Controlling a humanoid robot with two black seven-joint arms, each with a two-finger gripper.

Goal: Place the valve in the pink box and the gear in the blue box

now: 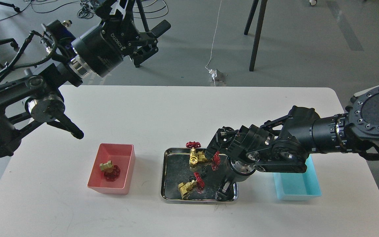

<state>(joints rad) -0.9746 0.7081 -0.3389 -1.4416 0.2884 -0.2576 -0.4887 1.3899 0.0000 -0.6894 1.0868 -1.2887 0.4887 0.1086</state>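
One brass valve [110, 169] with a dark red handwheel lies in the pink box [94, 171]. The steel tray [167, 197] holds another valve [194, 158], a third valve [185, 188] and tiny black gears [203, 171]. A red handwheel [215, 161] shows beside my right wrist. My right gripper [223, 192] points down into the tray's front right corner. Its dark fingers cannot be told apart, and what lies between them is hidden. The blue box [296, 191] stands right of the tray, partly under my right arm. My left gripper [153, 39] is open and empty, high beyond the table's far left edge.
The white table [150, 112] bears the pink box, the tray and the blue box in a row near its front. Black tripod legs [257, 36] and a white cable [213, 70] are on the floor beyond the far edge.
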